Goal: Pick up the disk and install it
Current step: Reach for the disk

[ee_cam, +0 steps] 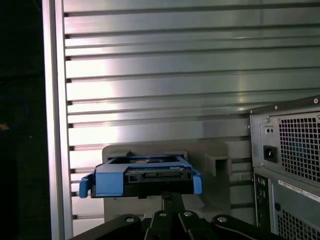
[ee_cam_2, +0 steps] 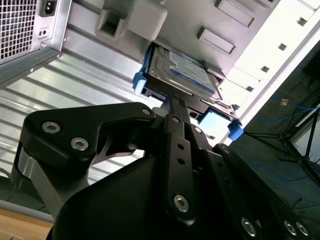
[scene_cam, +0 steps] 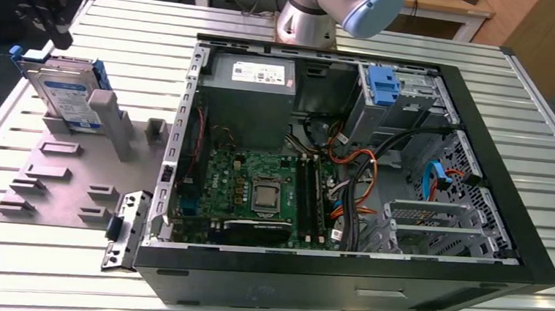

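Disk (scene_cam: 67, 95): upright in grey holder (scene_cam: 61, 184); white-and-blue label, print unreadable.
Gripper (ee_cam_2: 176, 102): just beside disk's end; grip state cannot be told.

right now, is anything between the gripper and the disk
Nothing visible. In the first wrist view the gripper sits right at the disk, at its blue-framed edge, with no object between them. The disk stands upright in its grey holder beside the computer case.

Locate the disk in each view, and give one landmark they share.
Exterior view: the disk stands on edge at the exterior view's left, outside the computer case.
Second wrist view: the disk, label face showing.
First wrist view: the disk, seen end-on.
Shared landmark: the grey fixture holding it.
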